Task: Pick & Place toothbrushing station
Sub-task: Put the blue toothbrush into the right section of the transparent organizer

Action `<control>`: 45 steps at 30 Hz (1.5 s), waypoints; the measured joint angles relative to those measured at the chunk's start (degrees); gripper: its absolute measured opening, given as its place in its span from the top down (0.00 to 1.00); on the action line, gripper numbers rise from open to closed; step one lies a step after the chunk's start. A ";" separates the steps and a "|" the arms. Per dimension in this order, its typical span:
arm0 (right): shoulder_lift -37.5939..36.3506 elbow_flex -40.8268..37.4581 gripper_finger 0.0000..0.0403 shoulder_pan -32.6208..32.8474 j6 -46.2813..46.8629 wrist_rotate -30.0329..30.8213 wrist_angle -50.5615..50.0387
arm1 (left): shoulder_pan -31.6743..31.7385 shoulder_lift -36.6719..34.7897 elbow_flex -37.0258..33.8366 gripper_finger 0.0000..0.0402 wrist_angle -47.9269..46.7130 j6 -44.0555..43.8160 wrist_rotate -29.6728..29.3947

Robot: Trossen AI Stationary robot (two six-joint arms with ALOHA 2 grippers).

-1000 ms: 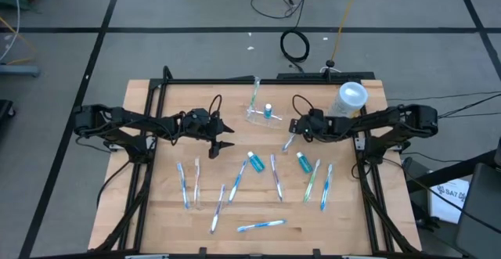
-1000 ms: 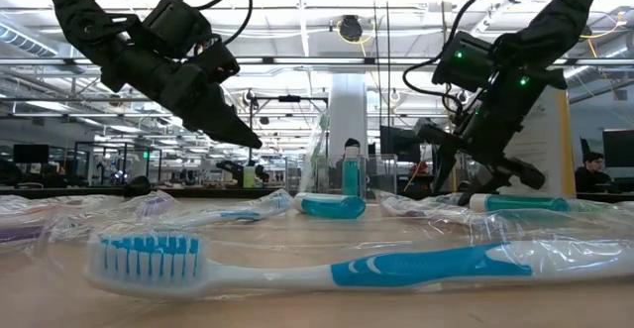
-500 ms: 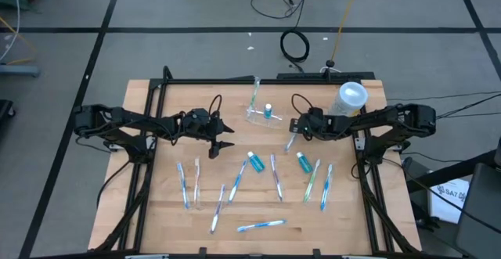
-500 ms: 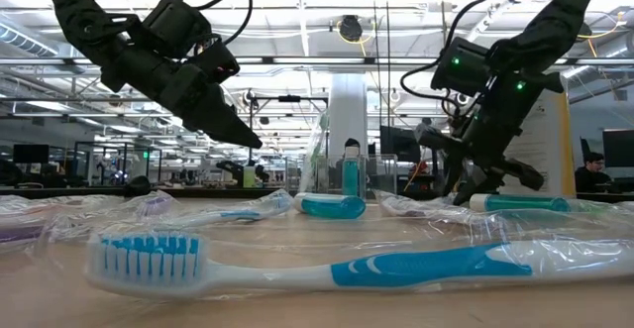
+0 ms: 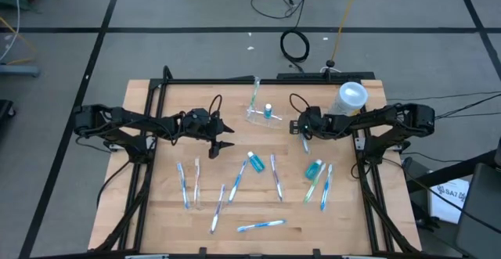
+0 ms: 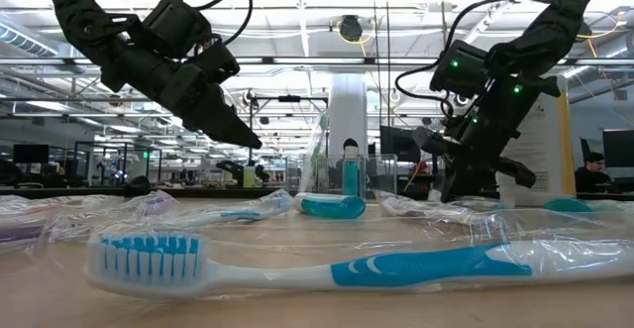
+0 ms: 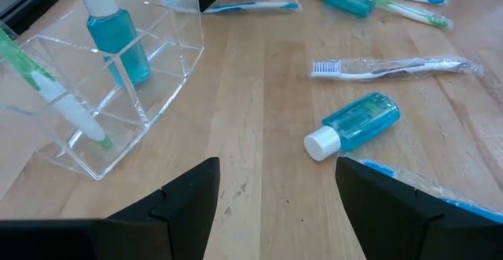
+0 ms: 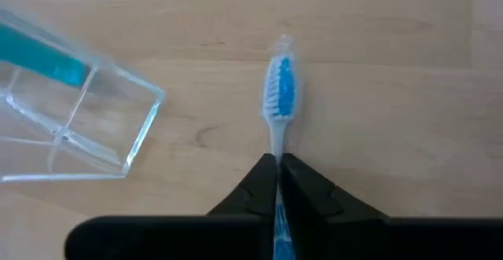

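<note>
Nearest the camera in the low view, a blue-and-white toothbrush (image 6: pixel 297 267) in clear wrap lies across the front of the wooden surface (image 5: pixel 235 220). Farther in, more wrapped toothbrushes are scattered, with a teal mouthwash bottle (image 5: pixel 254 162) lying on its side among them and a second one (image 5: pixel 315 168) over toward the right arm.

The right tool (image 8: pixel 279 166) hangs low above the middle of the surface, its fingers (image 8: pixel 302 188) pinched narrow on the handle of a blue-bristled toothbrush (image 8: pixel 280 95), whose head sticks out ahead of the tips. The left tool (image 5: pixel 223 136) hovers above the surface left of centre, its fingers (image 7: pixel 189 201) spread wide and holding nothing.

Beyond both, near the far edge, the toothbrushing station (image 5: pixel 262 116) stands upright. Its long axis seems to run roughly left to right in the high view, though its clear walls make that hard to read. Its compartments open upward: a small teal bottle with a white cap (image 7: pixel 114 32) stands in one, and a green toothbrush (image 5: pixel 254 96) leans out of another toward the far edge. A whitish cylinder with a round top (image 5: pixel 350 97) stands at the far right corner.
</note>
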 joint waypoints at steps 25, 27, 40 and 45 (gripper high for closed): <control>-9.55 0.09 1.00 11.62 -43.54 18.36 45.19 | -0.39 0.00 0.00 0.36 -0.16 0.05 -0.11; -8.64 0.09 1.00 13.25 -49.95 18.34 51.60 | -0.39 0.00 0.00 0.36 -0.04 0.05 -0.13; 10.47 0.13 1.00 14.38 -78.09 15.02 87.96 | -0.39 0.00 0.00 0.36 0.11 0.07 -0.15; 16.28 0.51 1.00 10.85 -74.27 15.19 89.37 | -0.39 0.00 0.00 0.36 0.10 0.07 -0.14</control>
